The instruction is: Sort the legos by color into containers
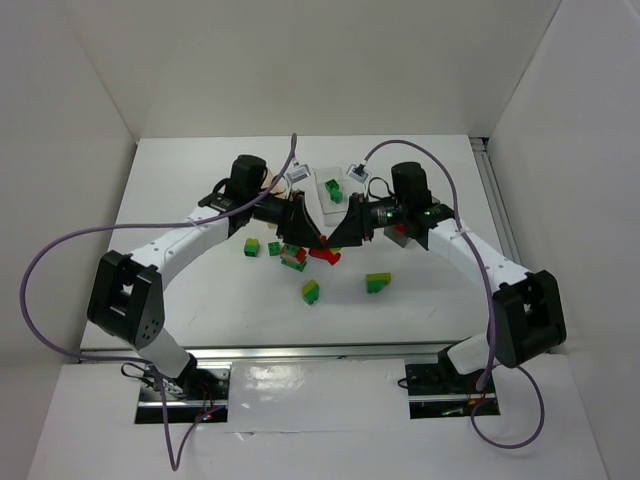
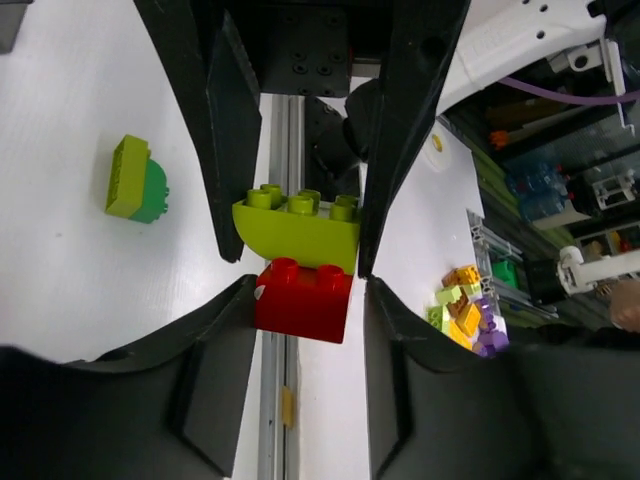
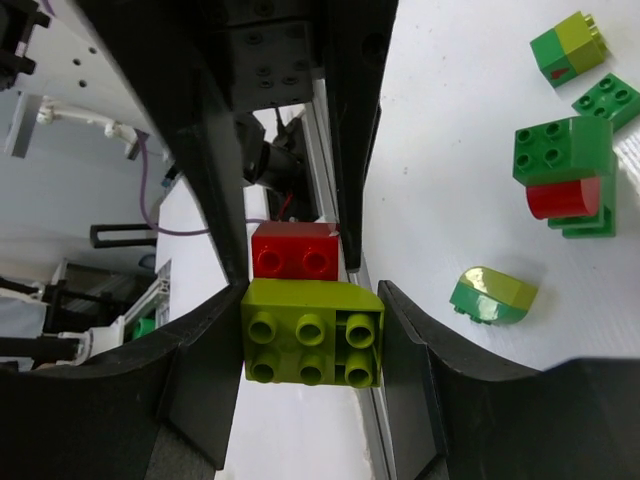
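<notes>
Right pincer (image 3: 308, 300) clamped the yellow-green brick (image 3: 312, 335); left pincer (image 2: 306, 288) flanked the red brick (image 2: 302, 303), grip unclear; skewed pulling might drop either.

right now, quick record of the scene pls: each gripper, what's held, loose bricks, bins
right gripper: shut on yellow-green brick
left gripper: fingers either side of red brick, contact unclear
stack: red brick joined to yellow-green brick, between both grippers
loose bricks: several near the grippers, mostly green and yellow-green pairs
clear bin: green brick inside
</notes>
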Tool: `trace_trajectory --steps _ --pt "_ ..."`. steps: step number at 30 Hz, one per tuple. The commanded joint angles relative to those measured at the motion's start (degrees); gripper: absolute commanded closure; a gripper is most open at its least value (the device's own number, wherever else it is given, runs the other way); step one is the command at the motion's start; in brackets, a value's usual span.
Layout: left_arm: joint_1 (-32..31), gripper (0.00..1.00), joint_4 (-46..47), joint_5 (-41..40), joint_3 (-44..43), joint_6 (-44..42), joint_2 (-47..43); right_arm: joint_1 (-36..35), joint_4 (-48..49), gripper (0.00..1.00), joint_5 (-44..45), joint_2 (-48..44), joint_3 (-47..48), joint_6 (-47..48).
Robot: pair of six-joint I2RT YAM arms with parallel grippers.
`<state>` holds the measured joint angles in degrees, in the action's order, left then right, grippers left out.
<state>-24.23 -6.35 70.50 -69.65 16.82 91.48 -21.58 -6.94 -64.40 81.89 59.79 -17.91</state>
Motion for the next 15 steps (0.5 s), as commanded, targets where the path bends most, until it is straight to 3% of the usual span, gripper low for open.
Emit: trace_trajectory --steps 1,3,4,5,15 --pt "-0.5 0.49 4.2 2.4 -0.1 0.7 0.6 0.3 2.3 0.63 -1.0 -1.4 2.7 0.3" --pt "-0.5 0.66 3.0 1.8 -0.7 0.7 1.2 0.3 2.3 0.63 -1.0 -1.4 2.7 0.3" --pt "-0.5 0.89 2.3 1.3 -0.8 0.7 1.2 0.3 2.3 0.63 -0.5 -1.4 2.7 0.3" --pt "-0.5 0.97 1.6 0.4 -0.8 0.0 1.2 0.3 1.4 0.63 0.1 -1.4 2.7 0.3" --pt "5.2 1.0 -1.2 -3.8 2.9 0.3 2.3 2.6 -3.3 0.63 6.7 -2.4 6.0 0.9"
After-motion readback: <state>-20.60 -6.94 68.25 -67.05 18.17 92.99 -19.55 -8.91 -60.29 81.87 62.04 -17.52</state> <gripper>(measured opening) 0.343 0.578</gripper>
